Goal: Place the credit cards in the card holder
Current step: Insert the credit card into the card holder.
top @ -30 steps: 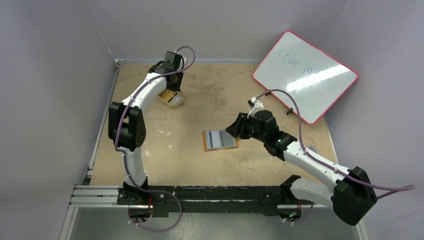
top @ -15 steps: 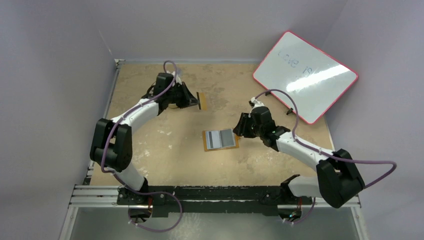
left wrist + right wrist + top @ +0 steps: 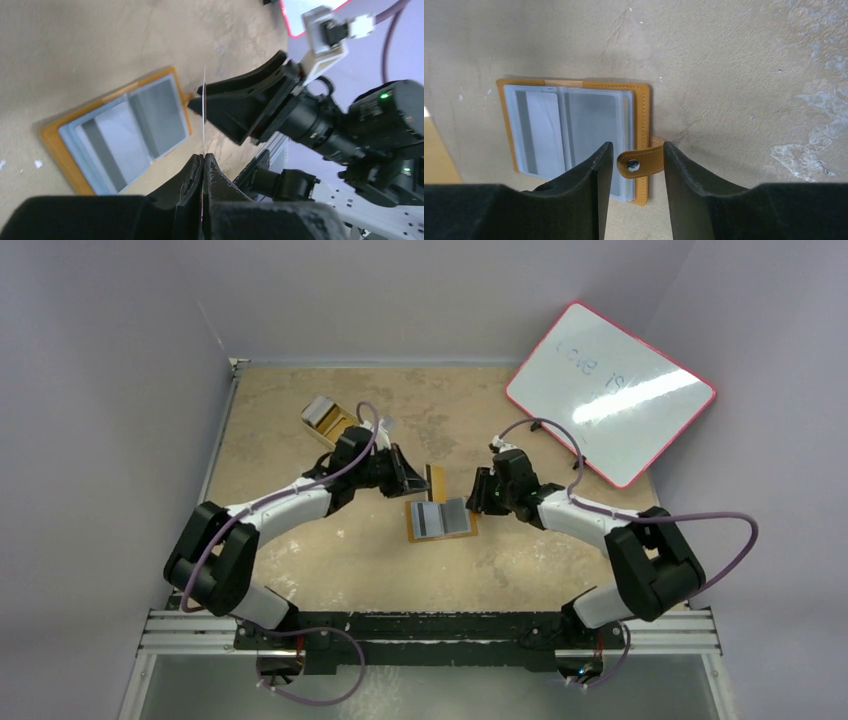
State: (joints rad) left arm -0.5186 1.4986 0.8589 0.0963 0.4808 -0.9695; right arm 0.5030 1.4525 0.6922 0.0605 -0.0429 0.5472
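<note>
Top: one card holder (image 3: 441,519) open mid-surface (image 3: 350,565), free room near and left; left hand (image 3: 415,478) clamped on one gold card (image 3: 437,481) by holder's far edge; right hand (image 3: 480,495) at its right edge | Left wrist: card edge-on | Right wrist: fingers (image 3: 594,165) apart astride one snap strap (image 3: 640,163)

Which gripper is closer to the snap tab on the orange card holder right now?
Right. The right gripper has its jaws either side of the snap tab. The left gripper, shut on a card, hovers by the card holder's far edge.
</note>
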